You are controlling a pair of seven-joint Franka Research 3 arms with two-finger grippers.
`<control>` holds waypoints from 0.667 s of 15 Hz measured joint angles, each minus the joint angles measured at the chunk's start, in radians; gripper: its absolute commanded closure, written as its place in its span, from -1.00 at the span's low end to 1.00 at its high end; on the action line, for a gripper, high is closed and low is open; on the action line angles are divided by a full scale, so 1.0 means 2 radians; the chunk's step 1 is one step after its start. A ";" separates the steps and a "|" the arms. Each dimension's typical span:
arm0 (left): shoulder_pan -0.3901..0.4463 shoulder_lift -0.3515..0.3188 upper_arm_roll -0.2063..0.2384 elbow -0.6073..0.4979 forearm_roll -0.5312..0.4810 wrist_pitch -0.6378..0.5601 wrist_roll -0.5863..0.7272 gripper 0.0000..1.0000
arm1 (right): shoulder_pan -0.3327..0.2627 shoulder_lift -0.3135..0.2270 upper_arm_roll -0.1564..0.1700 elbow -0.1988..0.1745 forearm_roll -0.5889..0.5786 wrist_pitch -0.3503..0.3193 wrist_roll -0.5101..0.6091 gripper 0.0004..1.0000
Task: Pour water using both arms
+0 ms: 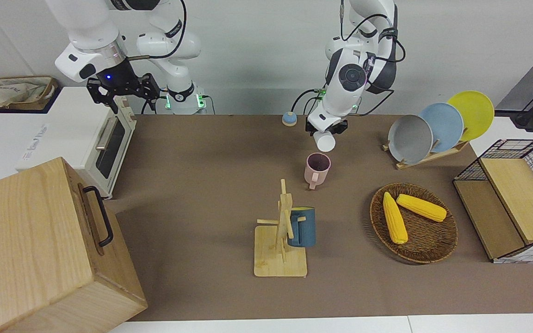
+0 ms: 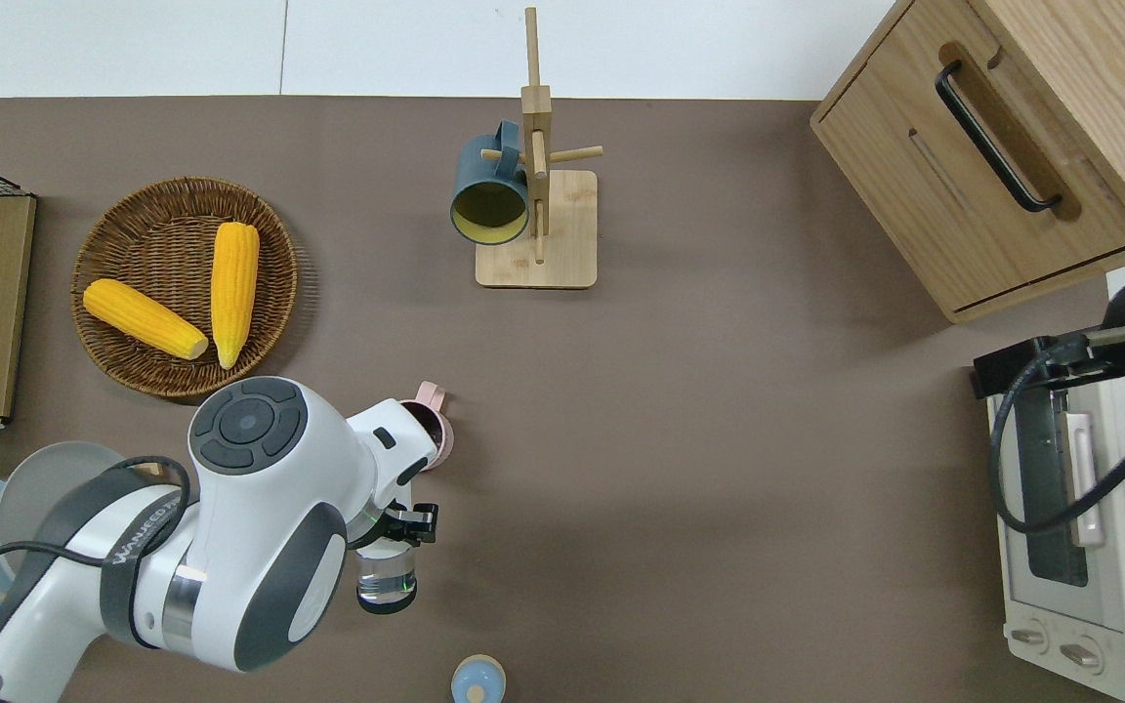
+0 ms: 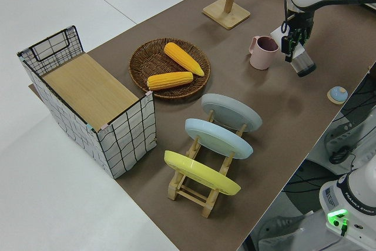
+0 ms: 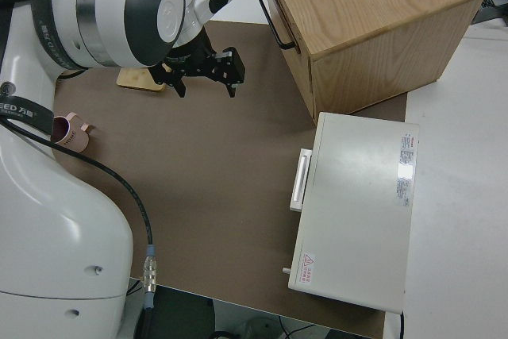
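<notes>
My left gripper (image 1: 330, 130) (image 2: 398, 539) (image 3: 293, 44) is shut on a clear cup (image 1: 324, 141) (image 2: 387, 584) (image 3: 303, 63). The cup is tilted and hangs over the brown mat between a pink mug (image 1: 317, 169) (image 2: 434, 432) (image 3: 262, 52) and a small blue round cap (image 1: 288, 119) (image 2: 478, 681). The pink mug stands upright on the mat with its mouth up. I cannot tell whether water is in the cup. My right arm is parked, its gripper (image 1: 123, 90) (image 4: 206, 78) open with nothing between the fingers.
A wooden mug tree (image 1: 281, 240) holds a dark blue mug (image 1: 302, 226). Toward the left arm's end are a wicker basket (image 1: 426, 252) with two corn cobs, a plate rack (image 1: 433, 155) and a wire crate (image 1: 516, 199). A toaster oven (image 1: 109, 143) and wooden cabinet (image 1: 40, 249) stand at the right arm's end.
</notes>
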 measured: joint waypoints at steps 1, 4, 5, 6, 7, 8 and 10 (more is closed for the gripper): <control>0.000 0.000 0.000 0.001 0.000 -0.001 0.000 1.00 | 0.000 0.000 0.000 0.000 0.000 0.000 0.000 -0.99; 0.000 0.001 0.000 0.006 0.000 -0.010 0.000 1.00 | 0.000 0.000 0.000 0.000 0.000 0.000 0.000 -0.99; 0.000 0.001 0.000 0.008 0.000 -0.012 0.000 1.00 | 0.000 0.000 0.000 0.000 0.000 0.000 0.000 -0.99; 0.000 0.001 0.000 0.009 0.000 -0.015 0.000 1.00 | 0.000 0.000 0.000 0.000 0.000 0.000 0.000 -0.99; 0.000 0.001 0.000 0.010 0.000 -0.017 0.000 1.00 | 0.000 0.000 0.000 0.000 0.000 0.000 0.000 -0.99; 0.000 0.002 0.000 0.010 0.000 -0.018 0.000 1.00 | 0.000 0.000 0.000 0.000 0.000 0.000 0.000 -0.99; 0.000 0.002 0.000 0.011 0.000 -0.018 0.000 1.00 | 0.000 0.000 0.000 0.000 0.000 0.000 0.000 -0.99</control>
